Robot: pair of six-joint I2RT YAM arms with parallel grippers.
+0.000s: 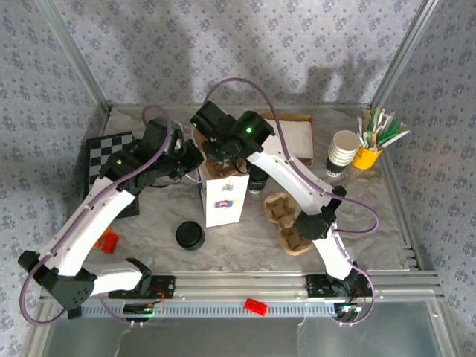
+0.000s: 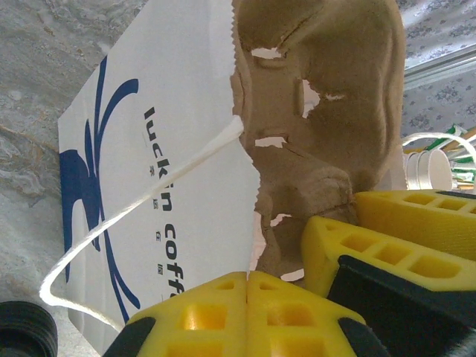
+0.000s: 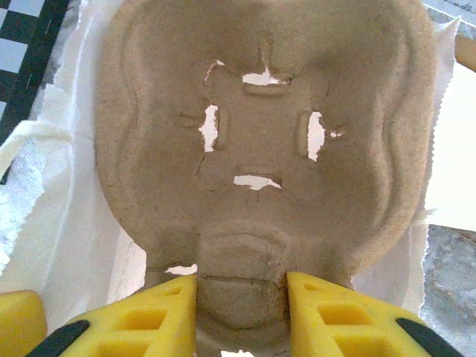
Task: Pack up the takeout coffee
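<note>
A white paper bag (image 1: 225, 199) with blue print stands mid-table. My left gripper (image 2: 248, 275) is shut on the bag's (image 2: 171, 149) top rim, at its left edge (image 1: 195, 160). My right gripper (image 3: 242, 286) hangs over the bag's mouth (image 1: 227, 160), shut on the middle ridge of a brown cardboard cup carrier (image 3: 260, 126) that sits in the opening. One bare well with cross slits faces the right wrist camera. Just right of the bag, half under my right arm, is a small dark-topped thing (image 1: 258, 181). I cannot tell whether it is the takeout coffee.
Another cardboard carrier lies right of the bag. A black-lidded cup stands in front of it. A stack of white cups (image 1: 342, 152) and a yellow holder of sticks (image 1: 370, 149) stand at the back right. A chessboard (image 1: 100, 160) lies left.
</note>
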